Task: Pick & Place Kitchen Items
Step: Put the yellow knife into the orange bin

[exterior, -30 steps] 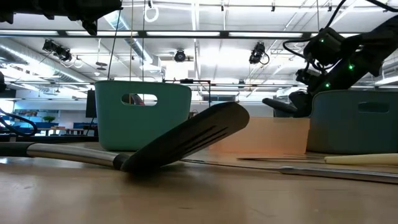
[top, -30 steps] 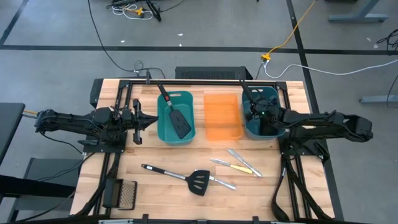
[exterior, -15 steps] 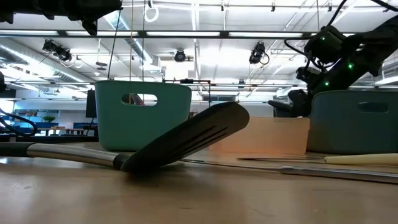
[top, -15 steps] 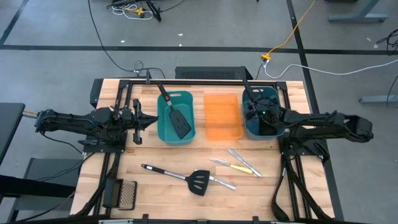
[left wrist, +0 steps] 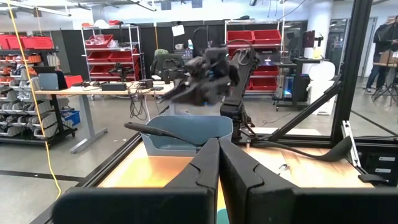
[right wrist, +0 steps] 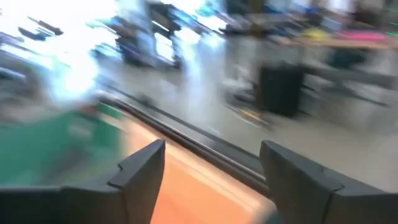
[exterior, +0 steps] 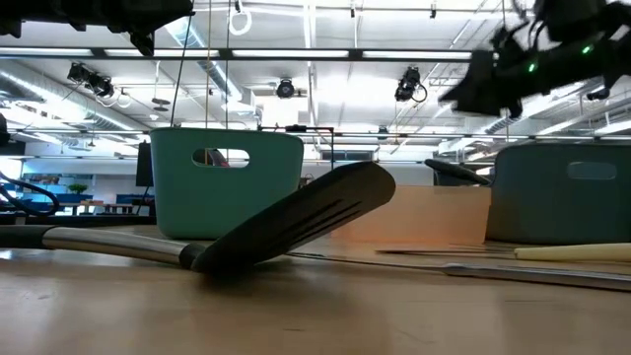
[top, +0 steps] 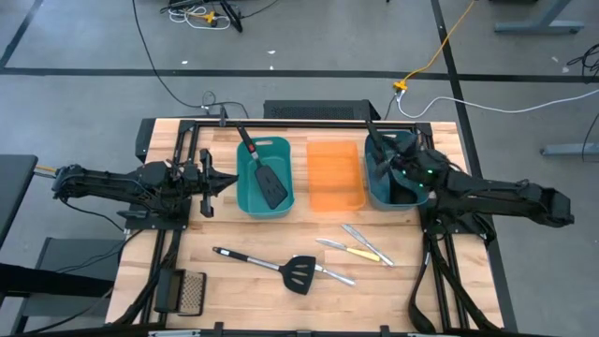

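My right gripper (top: pixel 390 166) hovers open above the right teal bin (top: pixel 409 198), holding nothing; its fingers stand wide apart in its wrist view (right wrist: pixel 211 168). A black ladle (top: pixel 372 136) lies in that bin, its handle (exterior: pixel 455 170) resting on the rim and sticking out. A black slotted spatula (top: pixel 266 178) sits in the left teal bin (top: pixel 245 198). Another spatula (top: pixel 299 273), two silver knives (top: pixel 356 234) and a yellow-handled knife (top: pixel 365 252) lie on the table. My left gripper (top: pixel 227 183) waits shut, left of the left bin.
An orange bin (top: pixel 335 176) stands between the two teal bins. A small mesh grater (top: pixel 190 292) lies near the table's front left corner. Bare wood lies around the loose utensils along the near half of the table.
My right gripper has risen out of the right teal bin and drawn back a little toward the table's right edge, swinging fast. The ladle has stayed in the bin with its handle on the rim.
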Available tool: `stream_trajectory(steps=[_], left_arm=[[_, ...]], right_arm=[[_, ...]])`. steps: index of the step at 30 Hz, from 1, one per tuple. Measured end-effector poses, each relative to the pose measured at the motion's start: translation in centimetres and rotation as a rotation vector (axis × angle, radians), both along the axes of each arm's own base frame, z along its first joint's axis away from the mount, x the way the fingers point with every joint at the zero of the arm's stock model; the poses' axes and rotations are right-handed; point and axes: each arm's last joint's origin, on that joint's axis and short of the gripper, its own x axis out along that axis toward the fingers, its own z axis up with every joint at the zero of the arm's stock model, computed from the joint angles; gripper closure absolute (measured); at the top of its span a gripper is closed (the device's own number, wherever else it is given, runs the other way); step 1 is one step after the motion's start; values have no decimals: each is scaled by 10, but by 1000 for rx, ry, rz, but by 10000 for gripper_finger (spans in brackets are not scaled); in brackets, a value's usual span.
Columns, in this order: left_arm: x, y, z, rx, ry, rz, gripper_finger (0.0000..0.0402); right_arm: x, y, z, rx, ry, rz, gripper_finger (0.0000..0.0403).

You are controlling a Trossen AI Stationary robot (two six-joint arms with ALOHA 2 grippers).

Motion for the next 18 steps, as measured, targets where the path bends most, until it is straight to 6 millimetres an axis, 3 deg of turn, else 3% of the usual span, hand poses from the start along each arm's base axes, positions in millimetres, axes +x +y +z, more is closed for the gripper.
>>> stream_trajectory(steps=[5,12,18], left_arm=[[0,0,0,1,1,0,388],[0,0,0,2,3,0,388],[0,0,0,2,4,0,388]], right_arm=[[2,18,28,23,5,217,181],[8,51,56,57,344,269,225],[17,79,67,140,609,364,257]])
